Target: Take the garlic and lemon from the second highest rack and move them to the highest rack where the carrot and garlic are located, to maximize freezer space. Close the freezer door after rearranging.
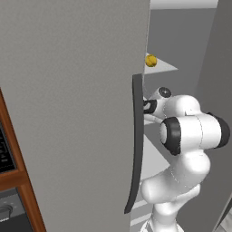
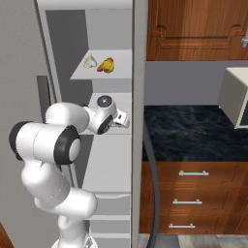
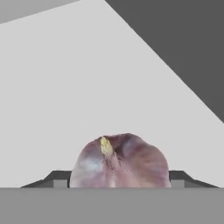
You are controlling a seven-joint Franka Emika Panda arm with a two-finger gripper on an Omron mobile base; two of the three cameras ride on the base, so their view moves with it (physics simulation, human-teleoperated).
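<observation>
Inside the freezer (image 2: 87, 29), the gripper (image 3: 119, 183) sat at the level of the second highest rack (image 2: 123, 104), with a purplish-white garlic bulb (image 3: 119, 162) right between its two dark finger tips. Both tips showed just outside the bulb's flanks, one on each side, so the claw looked pinched on the garlic, though the actual contact was hidden behind the bulb. Pale shelf plate stretched beyond the bulb in the hand view, and dark freezer wall cut across the upper right.

Above the gripper, the highest rack (image 2: 121, 72) carried a white garlic (image 2: 89, 61) toward its left, with a small orange carrot end (image 2: 100, 68) and the lemon (image 2: 108, 66) just beside it, touching or nearly so. In the left base view the lemon (image 1: 151, 60) peeked out past the edge of the freezer door (image 1: 68, 113), which stood open with its dark bowed handle (image 1: 135, 145) close to the arm's elbow.

Judging from this, the garlic transfer was the step in hand. The risks seemed these: the bulb is rounded and held near the tips, so it could squirt out on the lift; raising it straight up could knock the wrist against the underside of the highest rack; and setting it down near the lemon could send that ball rolling off the front edge.
</observation>
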